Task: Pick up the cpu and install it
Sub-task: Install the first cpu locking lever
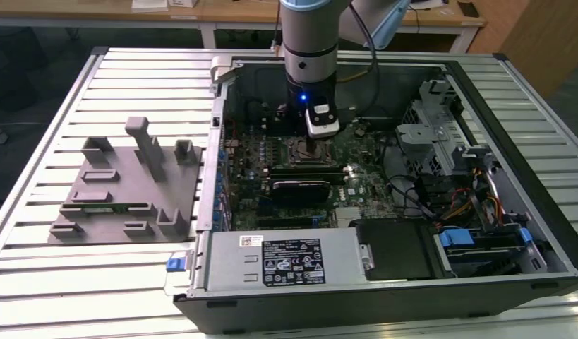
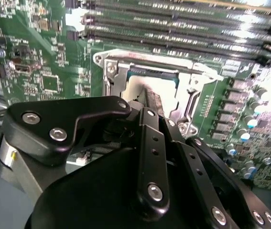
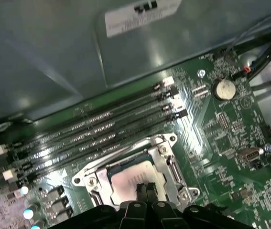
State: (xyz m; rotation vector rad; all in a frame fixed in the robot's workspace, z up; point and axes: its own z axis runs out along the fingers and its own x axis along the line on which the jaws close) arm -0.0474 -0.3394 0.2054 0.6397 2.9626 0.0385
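Observation:
The cpu (image 3: pixel 128 181), a pale silver square, lies flat inside the metal socket frame (image 3: pixel 171 167) on the green motherboard (image 3: pixel 221 124). My gripper (image 3: pixel 145 187) stands straight above it, its two black fingers pressed together with the tips resting on or just over the lid. The second wrist view shows the same: the cpu (image 2: pixel 137 88) sits in the socket under the gripper (image 2: pixel 150 95). In the exterior view the arm reaches down into the open computer case (image 1: pixel 477 282), with the gripper (image 1: pixel 313 145) over the socket (image 1: pixel 296 150) near the case's middle.
Several memory slots (image 3: pixel 102 133) run beside the socket, with a coin cell (image 3: pixel 223 88) nearby. In the case stand a power supply (image 1: pixel 289 261), a drive cage (image 1: pixel 440 134) and cables (image 1: pixel 458 198). A grey fixture block (image 1: pixel 128 191) sits on the slatted table at the exterior view's left.

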